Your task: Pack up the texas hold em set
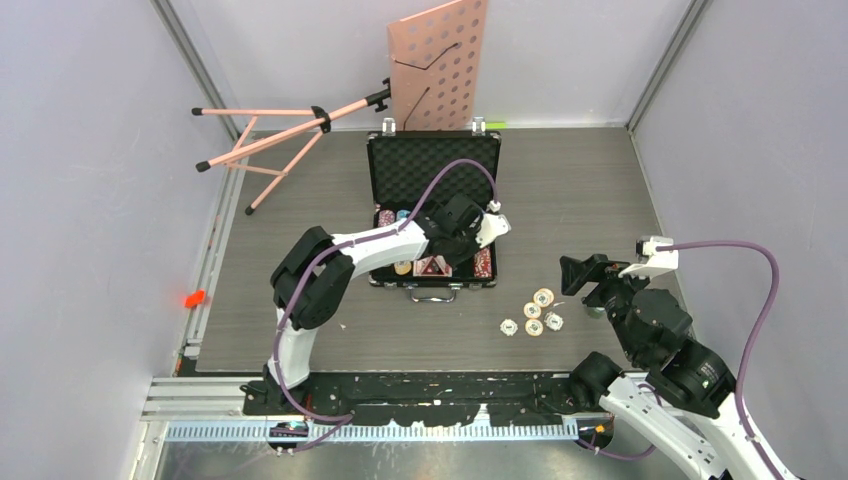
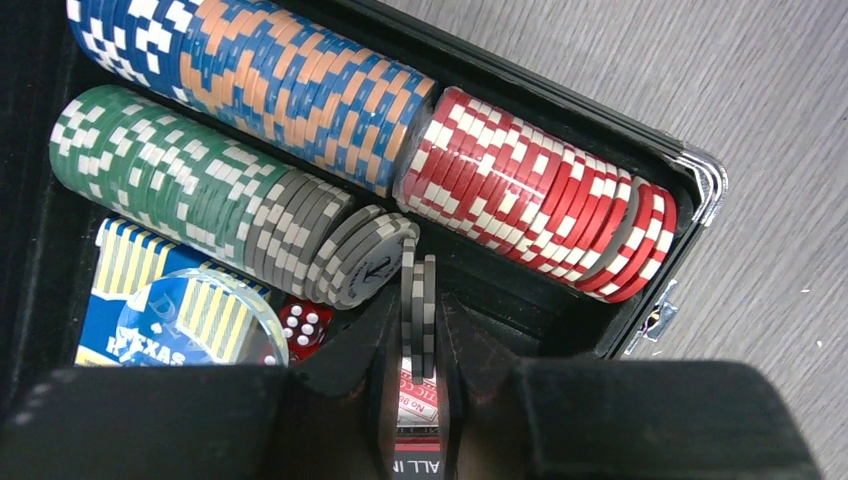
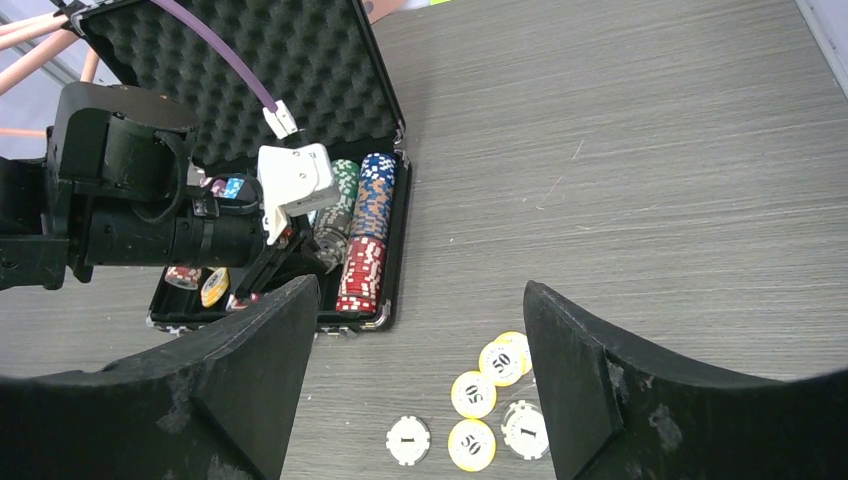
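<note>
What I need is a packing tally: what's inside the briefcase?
Visible: chip rows, red, green, grey, blue-orange; a card deck; red dice. The left gripper pinches more grey chips. Its arm hides the rest.

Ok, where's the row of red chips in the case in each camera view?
Top view: red chips in the front right corner of the case.
Left wrist: red chips upper right, against the case wall.
Right wrist: red chips left of centre, low in the case.
Shared landmark: the case's silver front right corner.
</note>
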